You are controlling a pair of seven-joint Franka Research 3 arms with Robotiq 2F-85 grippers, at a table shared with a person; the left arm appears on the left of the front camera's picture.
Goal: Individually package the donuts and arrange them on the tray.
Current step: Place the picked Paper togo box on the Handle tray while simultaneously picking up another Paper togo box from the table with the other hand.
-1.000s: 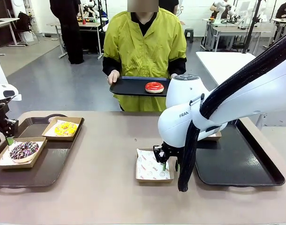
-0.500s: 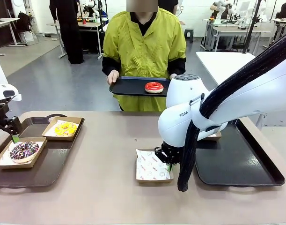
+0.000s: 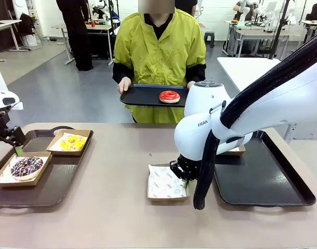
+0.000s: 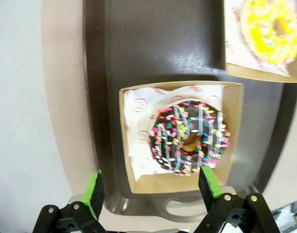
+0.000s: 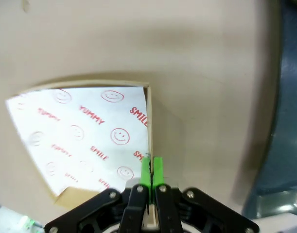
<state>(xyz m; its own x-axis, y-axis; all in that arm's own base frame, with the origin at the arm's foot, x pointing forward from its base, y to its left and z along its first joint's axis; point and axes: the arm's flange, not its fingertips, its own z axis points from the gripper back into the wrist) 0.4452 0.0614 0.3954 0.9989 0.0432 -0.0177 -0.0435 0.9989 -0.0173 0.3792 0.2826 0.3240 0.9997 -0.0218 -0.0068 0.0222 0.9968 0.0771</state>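
Pinching the side wall of the empty paper-lined brown cardboard box [image 5: 90,141], the right gripper [image 5: 151,170] has its green pads pressed together. The left gripper [image 4: 150,191] hangs spread above the boxed chocolate sprinkled donut [image 4: 189,138] on the dark tray [image 3: 41,187], beside the yellow iced donut [image 3: 72,142]. The glossy red donut [image 3: 169,96] lies on the person's black tray [image 3: 140,96].

You see two boxed donuts [image 3: 26,166] [image 3: 73,142] on the left tray [image 3: 54,184]. An open box [image 3: 166,182] sits at centre, left of the right tray [image 3: 262,179]; a third donut [image 3: 169,96] lies on the person's tray [image 3: 142,96] behind.
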